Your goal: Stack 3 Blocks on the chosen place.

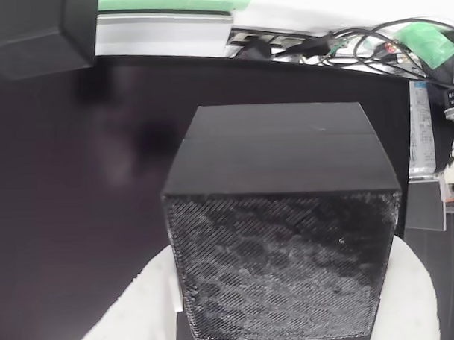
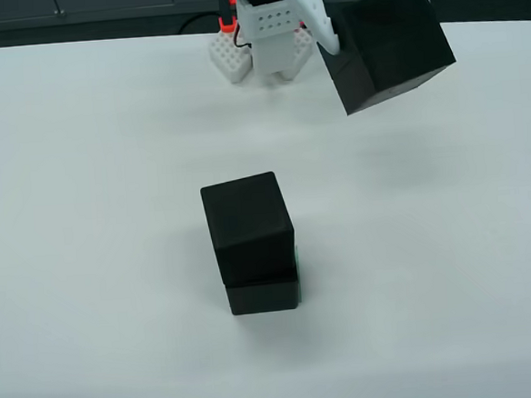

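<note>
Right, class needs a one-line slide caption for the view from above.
Gripper lifts the third cube, tilted, above a two-cube stack on the white table.

A white plastic arm is seen from above, its block-like body dotted with small holes. An orange part and a black cable sit at the body's left side.

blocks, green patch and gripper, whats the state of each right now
matte black cube in the air: lifted off the table, tilted, clamped by the gripper
top matte black cube of the stack: resting on the lower cube, slightly twisted against it
bottom matte black cube: sitting on the table over the green patch
green striped patch: mostly covered, a sliver showing beside the stack
gripper: shut on the raised cube, white fingers on either side
</note>
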`<action>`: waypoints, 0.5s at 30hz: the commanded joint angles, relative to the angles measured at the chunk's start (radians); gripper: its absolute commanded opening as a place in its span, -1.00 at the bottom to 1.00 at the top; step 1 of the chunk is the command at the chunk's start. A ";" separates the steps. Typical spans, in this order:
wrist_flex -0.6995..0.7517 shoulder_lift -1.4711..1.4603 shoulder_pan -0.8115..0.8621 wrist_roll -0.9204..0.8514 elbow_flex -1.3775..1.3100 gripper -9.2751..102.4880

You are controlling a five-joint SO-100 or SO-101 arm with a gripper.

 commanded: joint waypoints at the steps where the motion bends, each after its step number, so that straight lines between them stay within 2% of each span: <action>1: -0.066 0.061 0.055 -0.037 0.026 -0.47; 15: -0.245 0.132 0.232 -0.075 0.193 -0.47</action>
